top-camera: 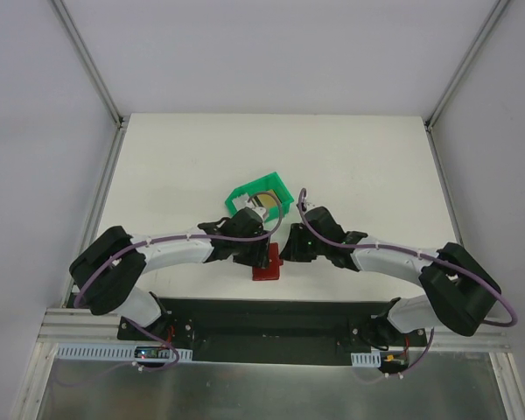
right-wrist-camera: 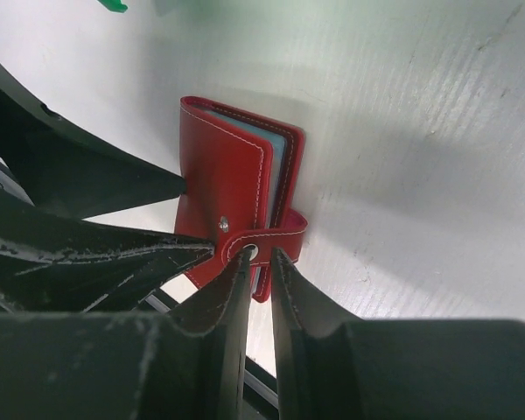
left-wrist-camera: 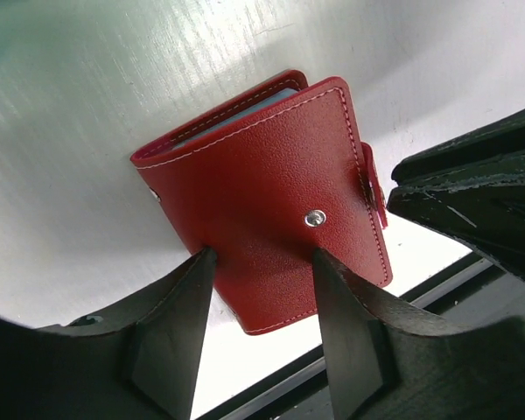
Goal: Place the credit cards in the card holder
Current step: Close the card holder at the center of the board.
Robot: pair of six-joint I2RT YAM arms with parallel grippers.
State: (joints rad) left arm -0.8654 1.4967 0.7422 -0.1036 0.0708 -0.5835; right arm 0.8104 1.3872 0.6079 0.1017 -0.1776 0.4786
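Here the card holder [top-camera: 266,262] lies closed at the middle of the table's [top-camera: 376,175] near edge. The right gripper [right-wrist-camera: 260,255] pinches its snap tab [right-wrist-camera: 280,233], and the left gripper [left-wrist-camera: 262,254] has its fingers spread over the cover. Pull the tab up gently while the left pins the cover, or the whole wallet may lift.

Green bin [top-camera: 249,186] on white table [top-camera: 350,166]

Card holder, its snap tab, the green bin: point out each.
card holder [left-wrist-camera: 271,201]: left wrist view, on the red front cover.
snap tab [right-wrist-camera: 280,232]: right wrist view, on the middle of the strap.
green bin [top-camera: 252,185]: top external view, on the far rim.
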